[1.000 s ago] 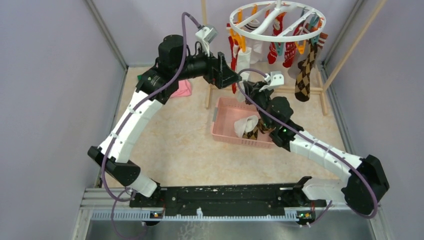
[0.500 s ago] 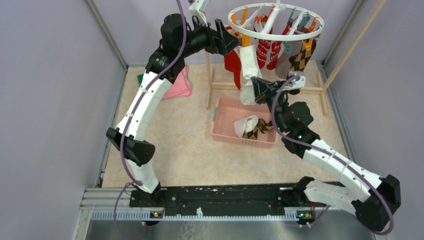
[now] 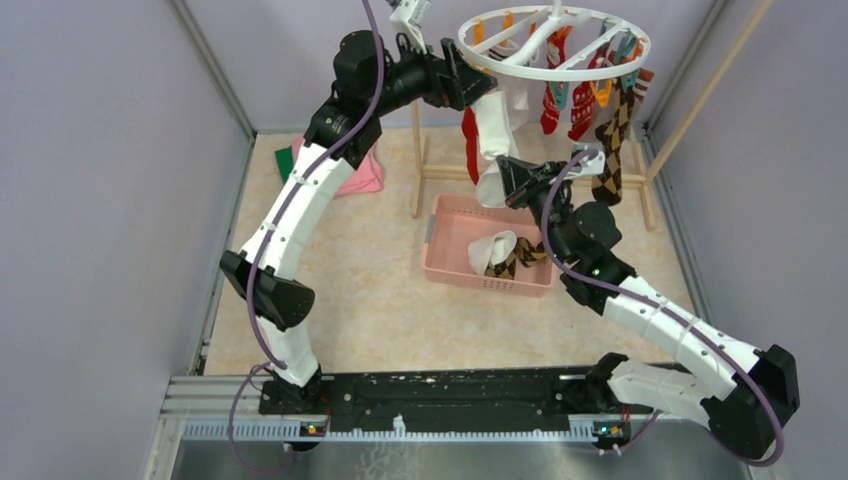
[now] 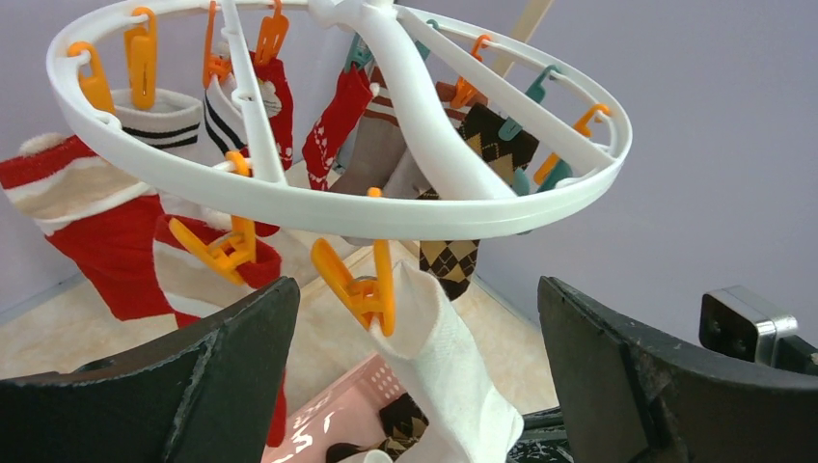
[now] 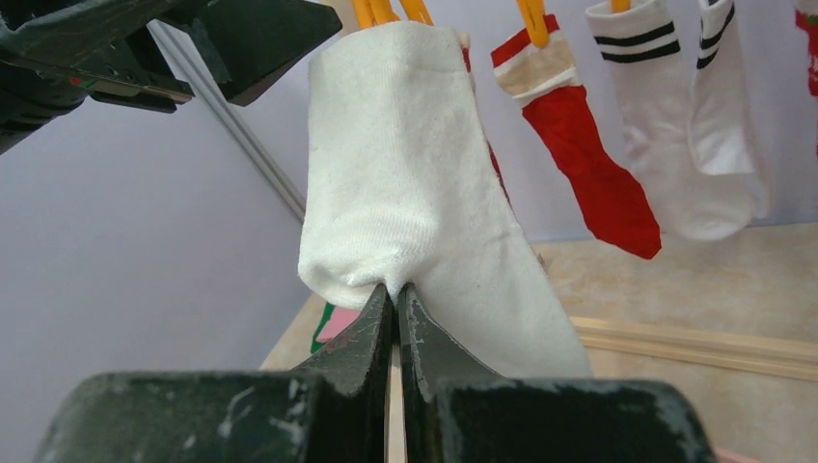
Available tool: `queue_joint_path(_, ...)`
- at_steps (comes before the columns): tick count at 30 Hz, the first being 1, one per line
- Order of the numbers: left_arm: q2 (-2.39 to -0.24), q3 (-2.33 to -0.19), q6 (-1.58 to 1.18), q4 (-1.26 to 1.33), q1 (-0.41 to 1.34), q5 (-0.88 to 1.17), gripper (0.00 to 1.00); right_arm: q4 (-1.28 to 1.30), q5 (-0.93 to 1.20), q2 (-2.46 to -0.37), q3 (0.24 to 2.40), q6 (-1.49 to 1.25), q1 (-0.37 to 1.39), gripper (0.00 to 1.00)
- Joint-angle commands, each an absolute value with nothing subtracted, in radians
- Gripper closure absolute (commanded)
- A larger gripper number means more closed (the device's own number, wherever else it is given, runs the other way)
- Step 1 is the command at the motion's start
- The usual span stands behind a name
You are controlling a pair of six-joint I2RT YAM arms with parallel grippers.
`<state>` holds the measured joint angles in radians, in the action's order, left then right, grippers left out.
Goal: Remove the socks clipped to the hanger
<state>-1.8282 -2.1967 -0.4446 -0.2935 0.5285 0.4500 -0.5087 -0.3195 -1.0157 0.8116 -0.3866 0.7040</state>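
Observation:
The white ring hanger (image 3: 560, 72) hangs at the back with several socks clipped to it. A plain white sock (image 3: 493, 130) hangs from an orange clip (image 4: 371, 289) on the near rim (image 4: 338, 207). My left gripper (image 4: 417, 289) is open, its jaws wide on either side of that clip and the sock's cuff (image 4: 453, 367), touching neither. In the top view it (image 3: 475, 85) sits at the ring's left edge. My right gripper (image 5: 394, 289) is shut on the lower end of the white sock (image 5: 405, 193), just above the basket (image 3: 503, 175).
Red (image 5: 588, 164), black-striped white (image 5: 675, 125), patterned red (image 3: 565, 100) and argyle (image 3: 608, 150) socks hang on the ring. A pink basket (image 3: 440, 250) below holds a white and an argyle sock (image 3: 500, 255). The wooden rack frame (image 3: 418, 180) stands behind it. Pink and green cloths (image 3: 365, 175) lie at the back left.
My left arm has risen from beside the hanging socks to the ring's rim. My right gripper has risen slightly, still shut on the white sock's lower end.

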Motion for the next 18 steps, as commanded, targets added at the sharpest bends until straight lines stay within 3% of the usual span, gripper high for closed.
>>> queue_joint_path(1,-1.812,-2.194,-0.457,-0.234,0.533,0.485,0.01,-0.540,-0.293,-1.027,0.810,-0.412,0.701,1.00)
queue_joint_path(18,-1.864,-2.186,-0.523,-0.236,0.534,0.504,0.07,-0.530,-0.277,-1.025,0.804,-0.420,0.699,1.00)
